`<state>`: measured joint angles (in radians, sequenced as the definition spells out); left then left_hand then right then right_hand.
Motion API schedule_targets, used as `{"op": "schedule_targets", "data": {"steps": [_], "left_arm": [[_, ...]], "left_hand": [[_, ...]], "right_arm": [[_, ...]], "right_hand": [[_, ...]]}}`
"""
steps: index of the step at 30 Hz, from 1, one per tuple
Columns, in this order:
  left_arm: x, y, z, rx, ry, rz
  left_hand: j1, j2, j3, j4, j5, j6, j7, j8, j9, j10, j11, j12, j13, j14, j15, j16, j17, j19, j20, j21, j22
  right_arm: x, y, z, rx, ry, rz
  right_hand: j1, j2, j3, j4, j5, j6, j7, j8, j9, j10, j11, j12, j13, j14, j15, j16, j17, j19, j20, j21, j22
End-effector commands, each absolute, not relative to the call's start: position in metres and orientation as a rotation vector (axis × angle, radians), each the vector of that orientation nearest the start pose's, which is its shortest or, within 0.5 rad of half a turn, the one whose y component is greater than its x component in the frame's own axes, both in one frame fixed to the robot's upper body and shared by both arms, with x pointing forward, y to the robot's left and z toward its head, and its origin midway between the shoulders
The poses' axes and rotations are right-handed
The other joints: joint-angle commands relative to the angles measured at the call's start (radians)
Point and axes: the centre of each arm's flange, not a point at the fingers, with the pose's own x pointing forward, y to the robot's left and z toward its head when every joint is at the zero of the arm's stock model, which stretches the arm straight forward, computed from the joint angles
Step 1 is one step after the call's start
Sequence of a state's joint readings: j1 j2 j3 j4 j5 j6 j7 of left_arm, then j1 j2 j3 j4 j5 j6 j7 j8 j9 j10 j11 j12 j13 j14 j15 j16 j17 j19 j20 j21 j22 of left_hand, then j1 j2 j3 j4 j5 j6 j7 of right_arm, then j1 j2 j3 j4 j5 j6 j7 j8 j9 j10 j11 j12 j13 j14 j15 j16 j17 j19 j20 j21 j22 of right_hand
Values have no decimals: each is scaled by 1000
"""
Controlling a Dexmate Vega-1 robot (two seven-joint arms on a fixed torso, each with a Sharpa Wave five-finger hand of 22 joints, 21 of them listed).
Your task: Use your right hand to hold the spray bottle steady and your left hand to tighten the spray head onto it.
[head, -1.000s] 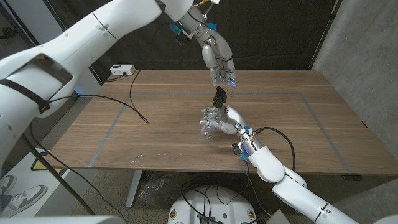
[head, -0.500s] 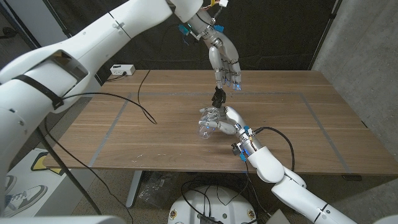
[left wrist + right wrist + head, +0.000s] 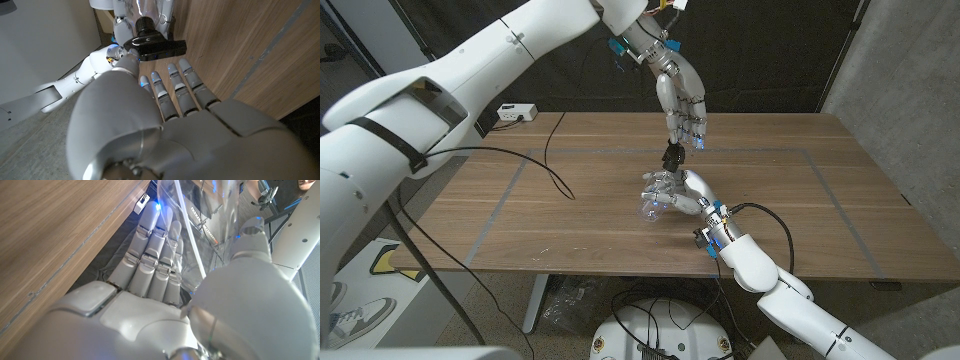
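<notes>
A clear spray bottle is held tilted above the middle of the wooden table, with its black spray head on top. My right hand grips the bottle from its right side. The right wrist view shows that hand wrapped around the clear bottle. My left hand hangs above the spray head, fingers pointing down and apart, holding nothing. In the left wrist view, the left hand reaches toward the spray head, its thumb tip close beside the head.
A white box sits at the table's far left edge. A black cable runs from there across the left of the table. Grey tape lines mark out a rectangle on the tabletop.
My left hand has come down and slightly right, closing on the spray head; it has barely moved in the last half second. The right hand and bottle have stayed put.
</notes>
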<state>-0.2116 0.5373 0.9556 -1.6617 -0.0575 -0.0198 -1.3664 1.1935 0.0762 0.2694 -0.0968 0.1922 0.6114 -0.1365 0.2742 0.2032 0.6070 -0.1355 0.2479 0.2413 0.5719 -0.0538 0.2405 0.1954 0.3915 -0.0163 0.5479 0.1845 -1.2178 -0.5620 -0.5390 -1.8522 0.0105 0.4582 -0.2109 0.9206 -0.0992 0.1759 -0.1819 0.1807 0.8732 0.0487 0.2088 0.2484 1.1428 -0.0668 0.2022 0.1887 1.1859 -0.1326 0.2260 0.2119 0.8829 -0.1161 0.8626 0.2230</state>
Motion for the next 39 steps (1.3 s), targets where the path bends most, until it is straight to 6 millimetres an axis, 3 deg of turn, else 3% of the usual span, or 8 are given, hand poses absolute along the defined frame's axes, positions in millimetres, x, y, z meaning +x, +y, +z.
{"op": "schedule_targets", "data": {"steps": [1, 11, 20, 27, 39], "left_arm": [[448, 27, 250, 1885, -533, -1256], [455, 25, 248, 1907, -515, -1251], [456, 20, 248, 1929, -492, -1239], [455, 20, 246, 1940, -473, -1220], [463, 15, 240, 1933, -465, -1235]], "left_hand": [[15, 2, 3, -9, -2, 39, -3, 12, -1, 24, -10, 8, 0, 23, -97, 6, 0, 14, -5, 7, 4], [24, 7, 10, -17, -4, 85, -5, 22, -3, 47, -14, 10, -3, 37, -104, 6, 1, 26, -11, 12, 4], [35, 17, 20, -23, -6, 139, 5, 32, -5, 70, -22, 11, -6, 56, -110, 6, 1, 36, -18, 17, 4], [40, 22, 25, -26, -7, 161, 8, 35, -6, 78, -16, 9, -8, 64, -110, 6, 2, 39, -18, 19, 4], [57, 32, 43, -38, -11, 230, 26, 44, -9, 135, -32, 17, -11, 112, -129, 12, 2, 60, -27, 30, 4]], "right_arm": [[477, -112, -100, -333, -920, 440], [476, -112, -99, -328, -926, 428], [479, -108, -98, -320, -936, 433], [479, -105, -94, -325, -938, 424], [478, -107, -90, -323, -947, 413]], "right_hand": [[238, 249, 62, 55, 1, 162, -150, 8, 4, 80, -77, 6, 1, 98, -99, 8, 3, -4, -98, 5, -1], [238, 248, 62, 55, 1, 163, -151, 8, 4, 75, -83, 4, 1, 99, -99, 8, 4, -8, -97, 15, -3], [237, 248, 62, 55, 1, 163, -152, 8, 4, 77, -71, 5, 2, 101, -99, 9, 4, -10, -97, 22, -5], [237, 249, 62, 56, 1, 162, -153, 7, 4, 78, -77, 5, 2, 102, -99, 10, 5, -11, -97, 27, -5], [236, 249, 63, 56, 1, 161, -151, 7, 5, 80, -73, 6, 2, 102, -99, 10, 5, -14, -97, 37, -7]]}}
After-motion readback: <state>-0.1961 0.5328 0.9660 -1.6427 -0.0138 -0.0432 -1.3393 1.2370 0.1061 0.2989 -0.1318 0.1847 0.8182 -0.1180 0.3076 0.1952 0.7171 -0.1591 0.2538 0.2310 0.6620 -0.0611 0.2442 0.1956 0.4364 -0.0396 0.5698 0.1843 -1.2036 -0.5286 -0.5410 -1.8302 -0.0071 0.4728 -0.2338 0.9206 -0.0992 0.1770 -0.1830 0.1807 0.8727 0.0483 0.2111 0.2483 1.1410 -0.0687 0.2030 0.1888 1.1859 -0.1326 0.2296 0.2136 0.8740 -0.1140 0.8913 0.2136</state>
